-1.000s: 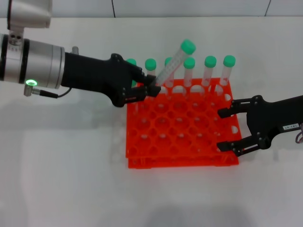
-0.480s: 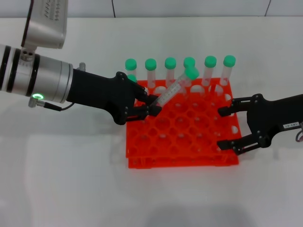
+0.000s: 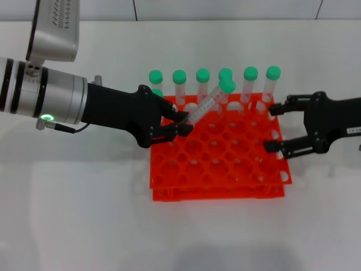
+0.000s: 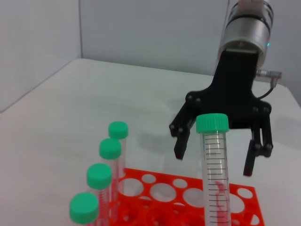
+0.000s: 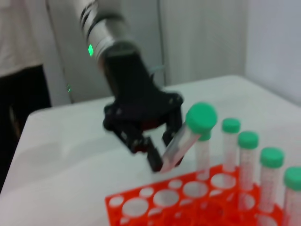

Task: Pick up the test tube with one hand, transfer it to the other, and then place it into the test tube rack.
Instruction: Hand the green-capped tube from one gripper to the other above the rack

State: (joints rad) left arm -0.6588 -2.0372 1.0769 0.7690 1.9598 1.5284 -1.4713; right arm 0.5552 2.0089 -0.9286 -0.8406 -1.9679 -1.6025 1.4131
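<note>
My left gripper [image 3: 180,125], unlabelled on the silver-grey arm, is shut on the lower end of the test tube [image 3: 206,104]. It holds the tube tilted over the back left part of the orange-red rack [image 3: 225,175], green cap up and to the right. My right gripper [image 3: 273,127], the labelled one, is open over the rack's right edge, apart from the tube. In the left wrist view the held tube [image 4: 214,155] stands in front of the open right gripper [image 4: 214,161]. The right wrist view shows the left gripper [image 5: 155,153] gripping the tube [image 5: 186,136].
Several green-capped tubes [image 3: 250,84] stand upright in the rack's back row, just behind the held tube; they also show in the left wrist view [image 4: 110,157]. The rack rests on a white table [image 3: 84,197].
My left gripper has lowered and tilted the tube down toward the rack, then held still. My right gripper has moved toward the back, along the rack's right edge, still open.
</note>
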